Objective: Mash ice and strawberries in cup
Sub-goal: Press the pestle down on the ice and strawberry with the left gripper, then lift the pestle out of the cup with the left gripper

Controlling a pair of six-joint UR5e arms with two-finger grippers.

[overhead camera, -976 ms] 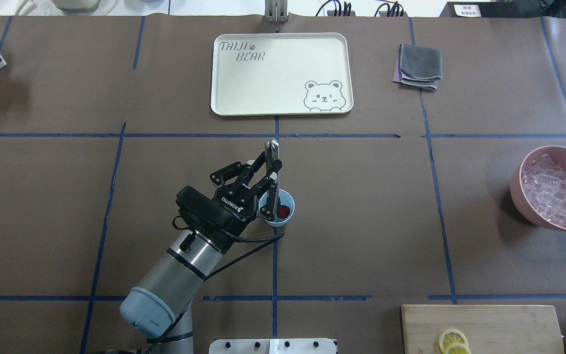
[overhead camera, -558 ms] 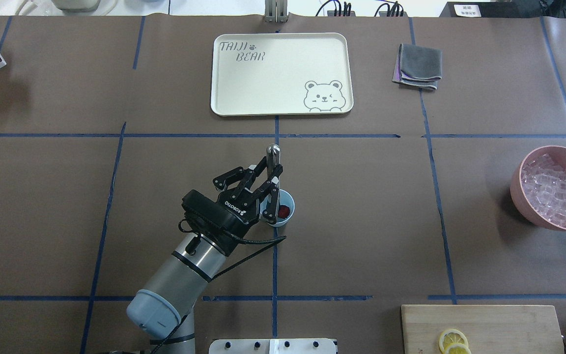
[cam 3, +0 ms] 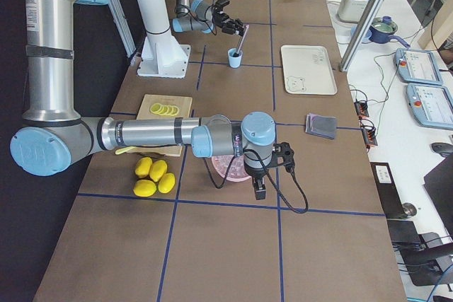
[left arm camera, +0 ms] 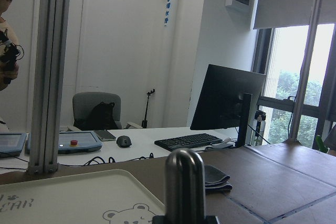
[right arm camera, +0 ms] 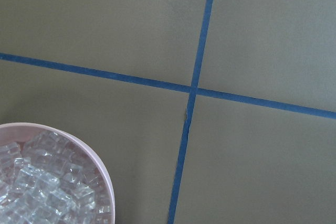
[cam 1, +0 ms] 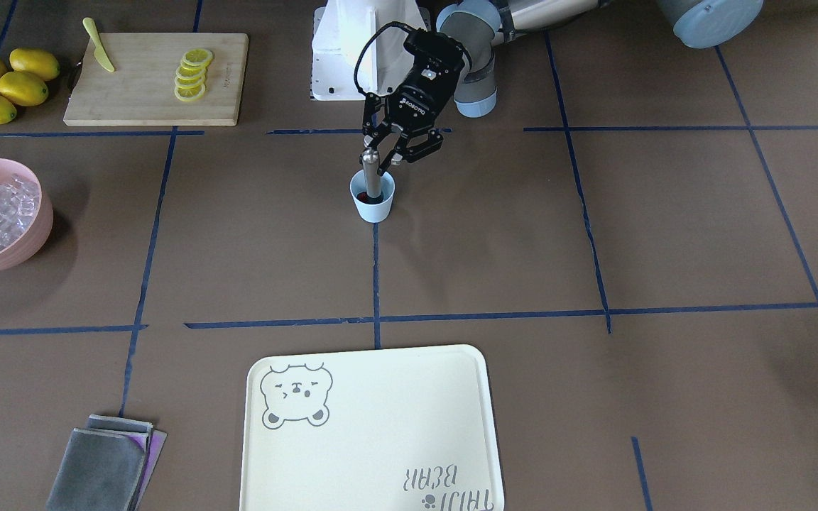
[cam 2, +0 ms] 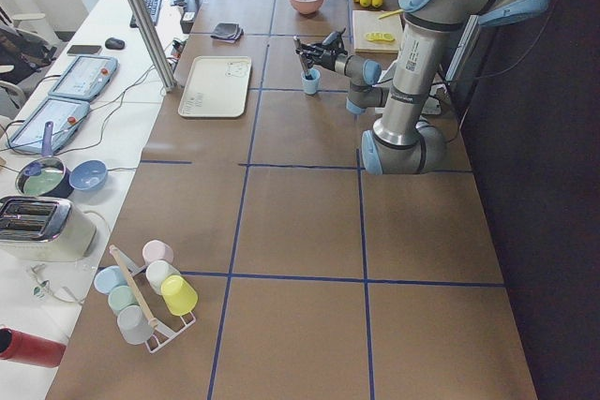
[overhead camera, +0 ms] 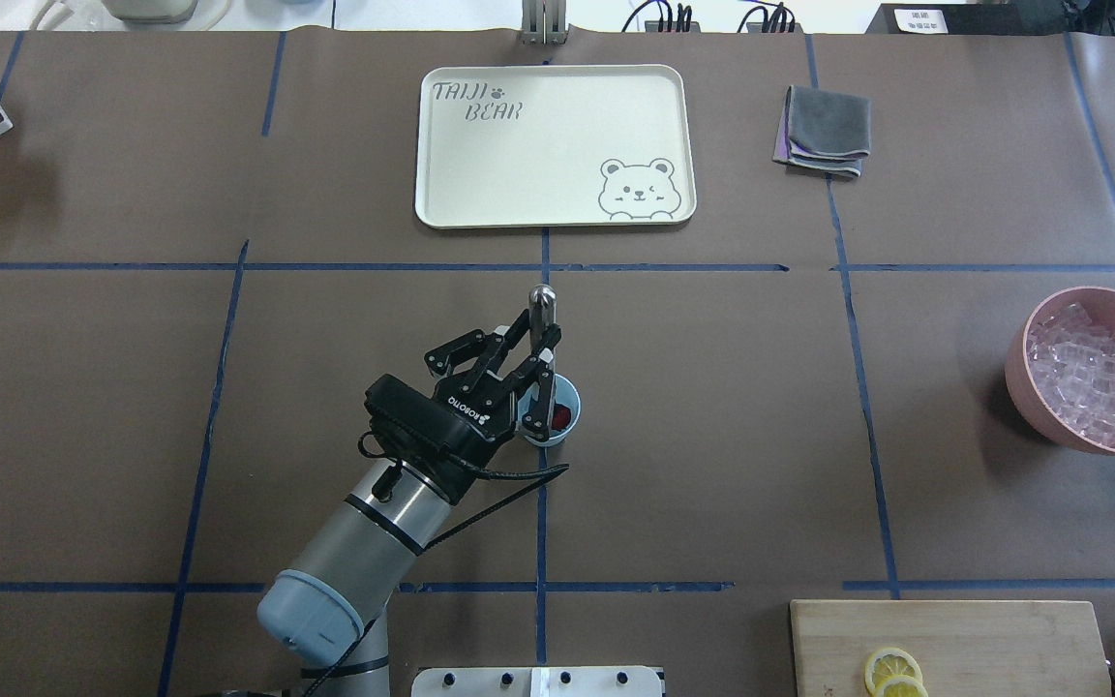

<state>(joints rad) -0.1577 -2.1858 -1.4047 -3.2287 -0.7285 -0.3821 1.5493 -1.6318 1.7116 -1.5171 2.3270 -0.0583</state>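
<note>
The pale-blue cup (overhead camera: 565,392) stands near the table's middle and also shows in the front view (cam 1: 373,206). A dark-red strawberry (overhead camera: 563,417) lies inside it. My left gripper (overhead camera: 540,350) is shut on an upright metal muddler (overhead camera: 543,298) whose lower end is in the cup; its top shows at the bottom of the left wrist view (left arm camera: 185,182). The ice (overhead camera: 1095,378) is piled in a pink bowl (overhead camera: 1018,379) at the far right. My right gripper (cam 3: 258,190) hangs by that bowl; it is open.
A cream bear tray (overhead camera: 557,145) lies at the back, a folded grey cloth (overhead camera: 821,131) to its right. A cutting board (overhead camera: 949,639) with lemon slices is at front right, with whole lemons (cam 1: 4,81) and a yellow knife (cam 1: 99,44) nearby.
My left gripper has sunk a little and shifted slightly right with the muddler, pressing it deeper into the cup. The cup has stayed in place.
</note>
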